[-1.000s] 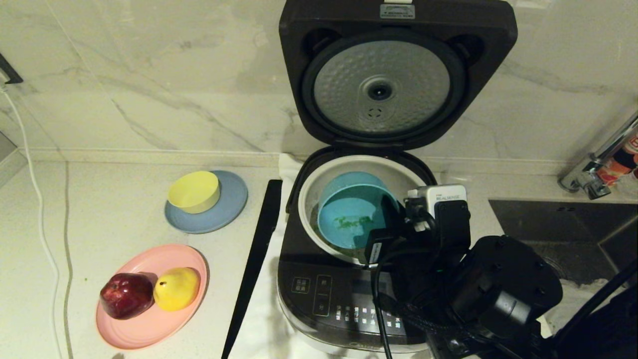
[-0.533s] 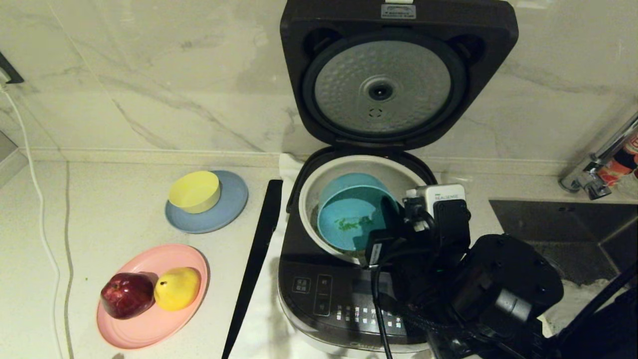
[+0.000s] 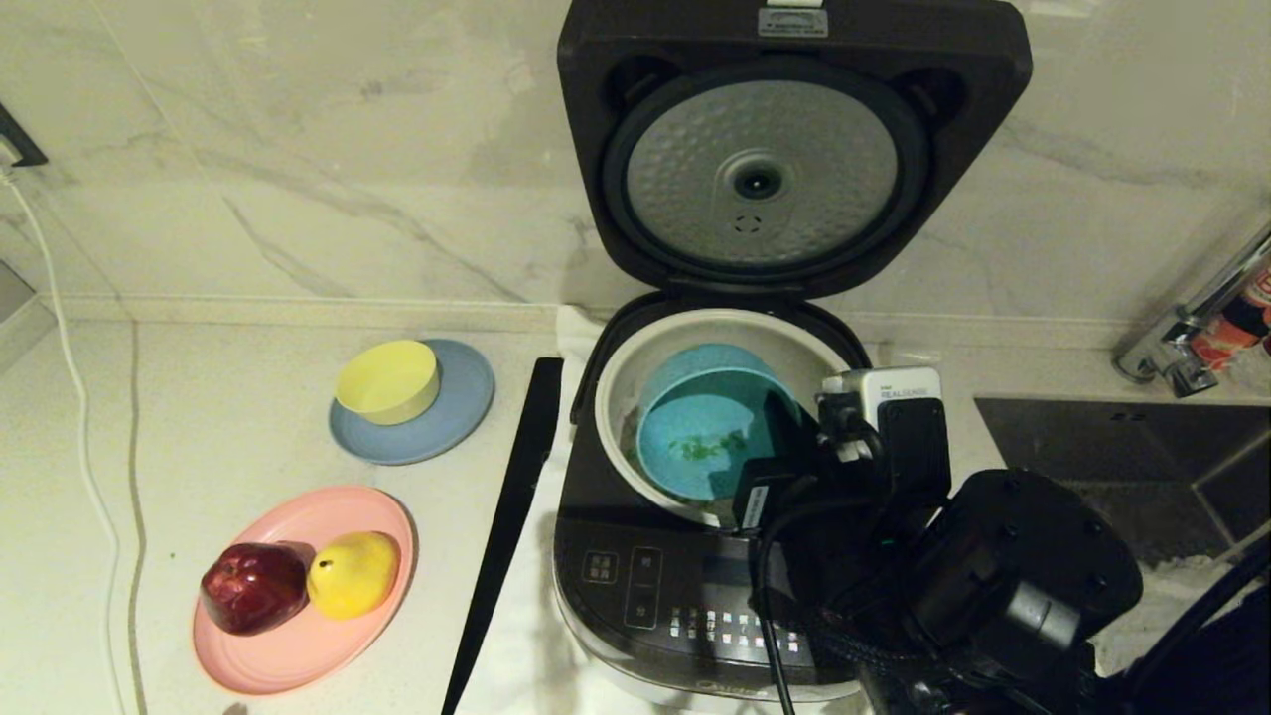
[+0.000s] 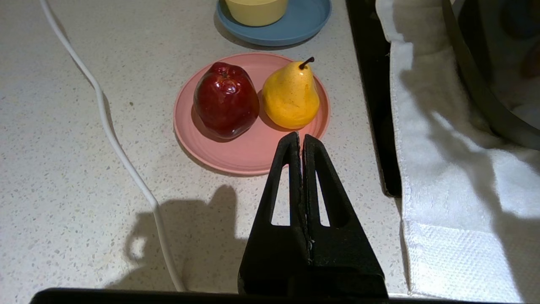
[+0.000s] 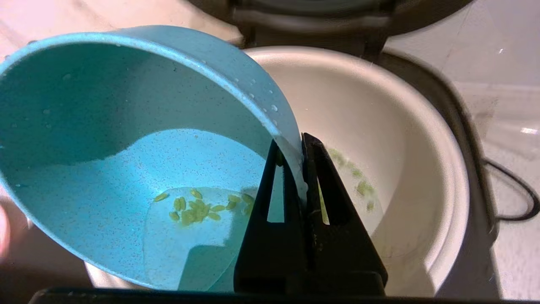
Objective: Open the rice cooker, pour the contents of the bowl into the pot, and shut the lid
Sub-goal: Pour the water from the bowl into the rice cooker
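Teal plastic is what matters in the head view: the bowl (image 3: 707, 427) sits tipped over the cream pot (image 3: 635, 367) of the rice cooker (image 3: 645, 586), mouth turned toward the camera, with the lid (image 3: 789, 149) standing wide open at 12 o'clock. The right gripper (image 3: 784, 447) comes in from about 4 o'clock, wrist bent over the front panel, pinching the bowl's rim. A few green contents (image 3: 705, 449) cling inside, so doing this step well probably means tipping steeper and holding the rim over the pot's middle so nothing lands on the cooker's edge.

Left wrist view: the left gripper (image 4: 302, 139) is parked above the counter, fingers pressed together on nothing, a pink plate (image 4: 236, 156) with an apple (image 4: 226, 105) and a pear (image 4: 291, 99) just past its tips.

Right wrist view: the jaws clamp the bowl's wall, one finger inside, one outside. Wet grains pool low in the bowl; some already lie in the pot. A gentle shake might free the rest.
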You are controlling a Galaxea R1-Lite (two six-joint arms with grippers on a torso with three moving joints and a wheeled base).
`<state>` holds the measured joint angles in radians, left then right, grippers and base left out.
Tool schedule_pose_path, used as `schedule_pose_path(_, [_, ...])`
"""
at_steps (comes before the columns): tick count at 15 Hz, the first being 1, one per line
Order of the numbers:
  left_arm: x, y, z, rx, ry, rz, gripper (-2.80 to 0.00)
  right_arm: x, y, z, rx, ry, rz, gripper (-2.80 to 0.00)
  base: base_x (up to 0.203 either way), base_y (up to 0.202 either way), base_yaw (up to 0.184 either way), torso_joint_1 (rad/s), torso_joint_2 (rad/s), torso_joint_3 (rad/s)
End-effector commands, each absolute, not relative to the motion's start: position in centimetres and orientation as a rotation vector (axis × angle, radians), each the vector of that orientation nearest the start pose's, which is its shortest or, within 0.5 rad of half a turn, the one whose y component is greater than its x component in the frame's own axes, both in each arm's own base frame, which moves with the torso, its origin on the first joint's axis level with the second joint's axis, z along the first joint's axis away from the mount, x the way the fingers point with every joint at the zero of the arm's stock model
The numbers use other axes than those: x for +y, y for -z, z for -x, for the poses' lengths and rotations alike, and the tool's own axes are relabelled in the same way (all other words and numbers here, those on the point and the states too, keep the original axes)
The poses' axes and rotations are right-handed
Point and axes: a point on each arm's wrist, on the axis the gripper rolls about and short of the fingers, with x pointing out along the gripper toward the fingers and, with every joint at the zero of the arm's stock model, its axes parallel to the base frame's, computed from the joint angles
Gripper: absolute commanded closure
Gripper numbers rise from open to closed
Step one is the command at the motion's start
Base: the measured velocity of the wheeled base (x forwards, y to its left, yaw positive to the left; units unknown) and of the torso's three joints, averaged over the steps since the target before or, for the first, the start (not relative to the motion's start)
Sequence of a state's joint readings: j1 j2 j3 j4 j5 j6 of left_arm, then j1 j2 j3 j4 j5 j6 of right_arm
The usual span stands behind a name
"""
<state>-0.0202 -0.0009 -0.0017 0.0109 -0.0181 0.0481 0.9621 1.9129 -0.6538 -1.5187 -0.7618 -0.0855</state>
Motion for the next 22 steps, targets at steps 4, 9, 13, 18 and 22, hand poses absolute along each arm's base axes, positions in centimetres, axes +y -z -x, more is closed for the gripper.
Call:
schedule_pose_path(4, [0.0, -7.5, 2.3, 0.007, 0.039, -0.049, 0.00, 24.8, -17.7, -19.3, -0.211, -0.183, -0.154, 0.00, 0.000, 0.000, 0.000, 0.000, 0.00, 0.000])
schedule_pose_path(9, [0.0, -7.5, 2.3, 0.007, 0.039, -0.049, 0.00, 25.0, -17.7, -19.4, -0.213, -0.184, -0.144, 0.00, 0.000, 0.000, 0.000, 0.000, 0.00, 0.000])
schedule_pose_path(13, [0.0, -7.5, 2.3, 0.007, 0.039, -0.049, 0.00, 25.0, -18.0, -19.1, -0.219, -0.188, -0.145, 0.00, 0.000, 0.000, 0.000, 0.000, 0.00, 0.000])
schedule_pose_path(18, [0.0, -7.5, 2.3, 0.007, 0.040, -0.049, 0.00, 25.1, -18.0, -19.2, -0.221, -0.188, -0.138, 0.00, 0.000, 0.000, 0.000, 0.000, 0.00, 0.000])
schedule_pose_path(22, [0.0, -7.5, 2.3, 0.007, 0.039, -0.049, 0.00, 25.3, -18.1, -19.1, -0.224, -0.191, -0.128, 0.00, 0.000, 0.000, 0.000, 0.000, 0.00, 0.000])
